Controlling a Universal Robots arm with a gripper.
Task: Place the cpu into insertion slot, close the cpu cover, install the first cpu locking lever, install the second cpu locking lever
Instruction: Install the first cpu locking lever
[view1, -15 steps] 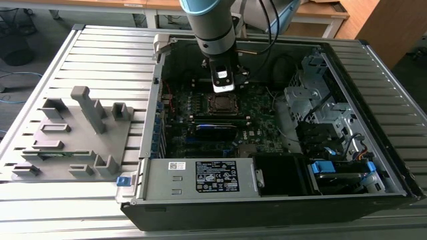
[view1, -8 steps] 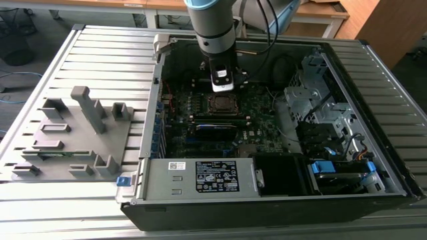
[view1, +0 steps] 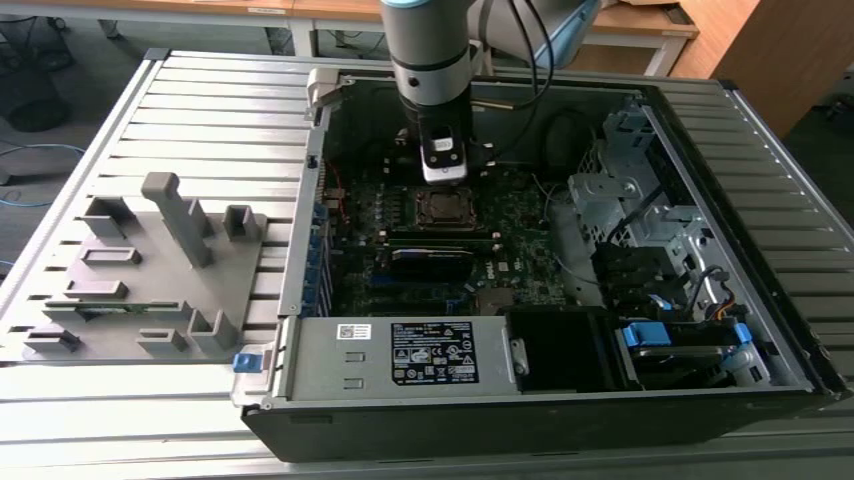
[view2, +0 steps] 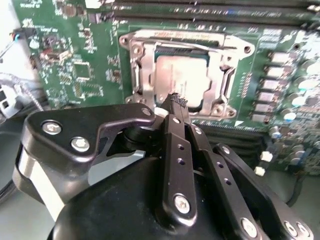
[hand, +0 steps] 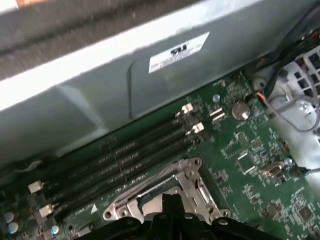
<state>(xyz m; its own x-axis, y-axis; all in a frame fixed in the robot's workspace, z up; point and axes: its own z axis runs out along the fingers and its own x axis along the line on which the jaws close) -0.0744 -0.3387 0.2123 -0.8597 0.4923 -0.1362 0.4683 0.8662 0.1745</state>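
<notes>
In the second wrist view the cpu (view2: 180, 75) lies flat in the insertion slot (view2: 220, 107), its dull grey top showing through the cut-out of the cpu cover (view2: 142, 50). The silvery cover lies down over the chip. My gripper (view2: 177, 101) is shut with nothing between its black fingers, the tips just over the cover's edge. In the exterior view the gripper (view1: 443, 172) hangs straight above the insertion slot (view1: 441, 208) in the open computer case. The first wrist view shows the cpu cover (hand: 192, 182) right by the fingertips (hand: 170, 200). Whether the thin locking levers beside the frame are hooked I cannot make out.
Long black memory slots (hand: 125, 160) run beside the socket. The power supply (view1: 400, 355) with its label fills the case's near side, drive cages (view1: 641, 200) and cables the exterior view's right. A grey fixture block (view1: 147, 270) stands on the slatted table at the exterior view's left.
</notes>
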